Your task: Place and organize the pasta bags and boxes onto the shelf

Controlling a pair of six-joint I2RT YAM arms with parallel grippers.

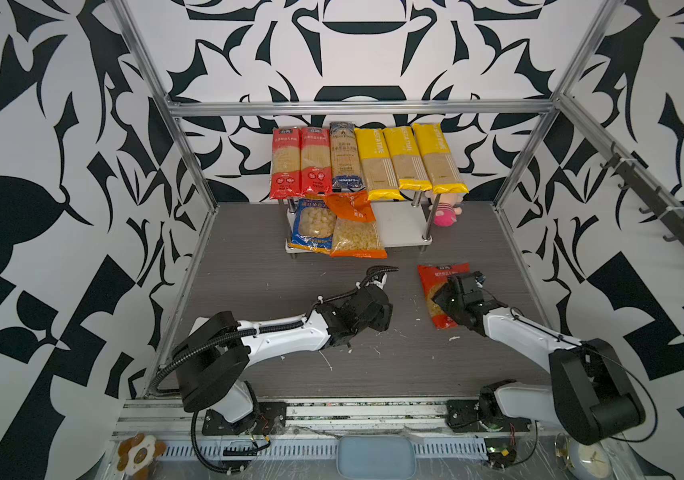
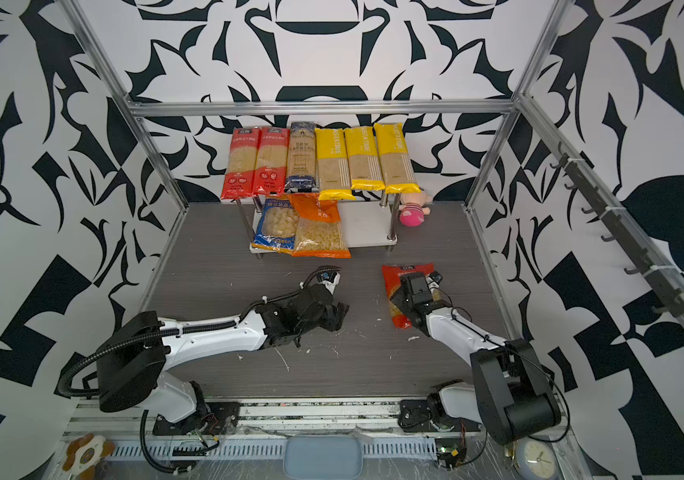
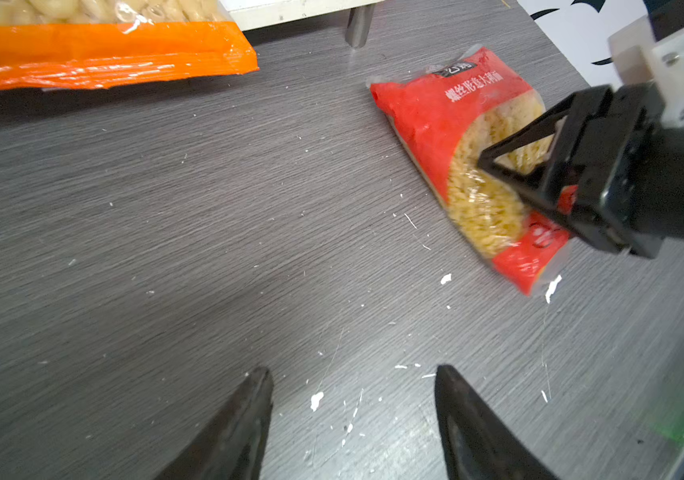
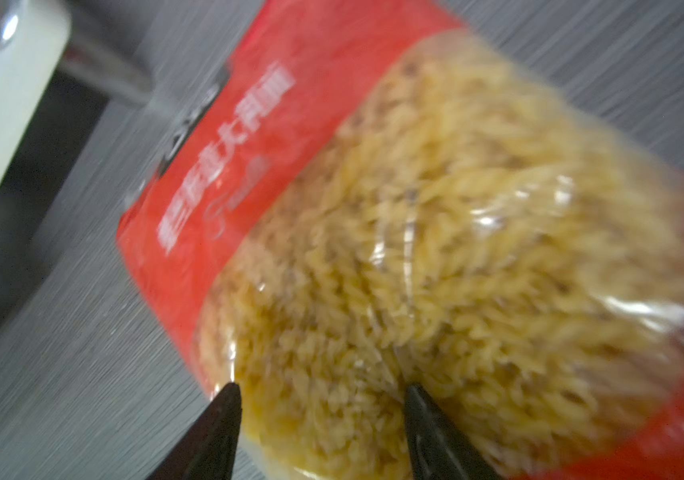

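Note:
A red pasta bag point(image 1: 440, 276) point(image 2: 392, 276) point(image 3: 427, 112) point(image 4: 456, 208) lies on the grey table in front of the shelf point(image 1: 398, 226) point(image 2: 363, 224). My right gripper point(image 1: 450, 299) point(image 2: 406, 300) point(image 4: 319, 386) is down on the bag, its fingertips pressed into the plastic with a bulge of pasta between them. My left gripper point(image 1: 387, 318) point(image 2: 340, 316) point(image 3: 353, 370) hovers open over bare table to the left of the bag. Two red, one dark blue and three yellow spaghetti packs point(image 1: 367, 160) fill the top tier. A blue bag point(image 1: 315, 226) and an orange bag point(image 1: 355, 232) point(image 3: 103, 54) lie on the lower tier's left.
A pink plush doll point(image 1: 446, 212) point(image 2: 413, 210) sits by the shelf's right posts. The lower board's right half is bare. White scraps litter the table point(image 3: 207, 208). Aluminium frame posts point(image 1: 190, 158) stand at the table's sides.

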